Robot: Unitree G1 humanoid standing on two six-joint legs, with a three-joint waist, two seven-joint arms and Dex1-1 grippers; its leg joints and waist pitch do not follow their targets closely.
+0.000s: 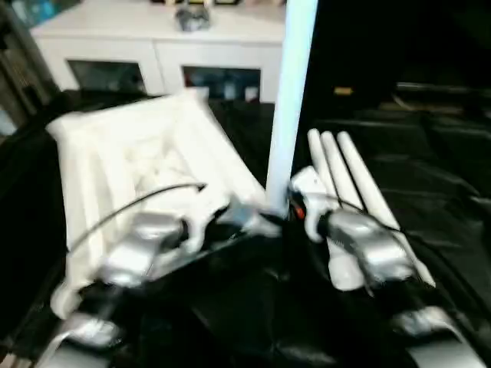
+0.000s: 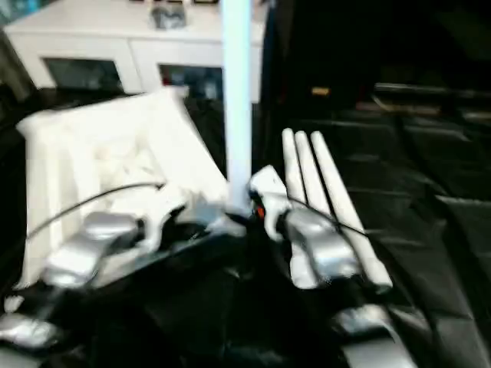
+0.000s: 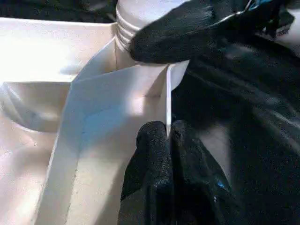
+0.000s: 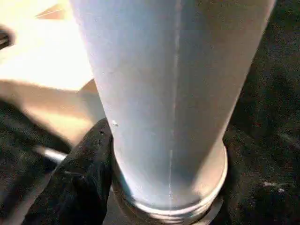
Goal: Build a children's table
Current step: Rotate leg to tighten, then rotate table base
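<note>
The white tabletop (image 1: 138,153) lies underside up on a black surface, ribs showing. One white leg (image 1: 291,100) stands upright at its near right corner socket. In the left wrist view its threaded end (image 3: 133,21) sits at that corner. My left gripper (image 3: 168,133) is shut on the thin rim wall of the tabletop just beside the socket. My right gripper (image 1: 288,205) is closed around the base of the upright leg (image 4: 173,93), one black finger (image 4: 84,173) pressed against its side. Three more legs (image 1: 353,176) lie side by side to the right.
A white glass-door cabinet (image 1: 153,46) stands behind the tabletop, with small items on top. A black cable (image 1: 130,203) runs across the tabletop toward my left forearm. Black sheeting (image 1: 445,176) covers the surface to the right.
</note>
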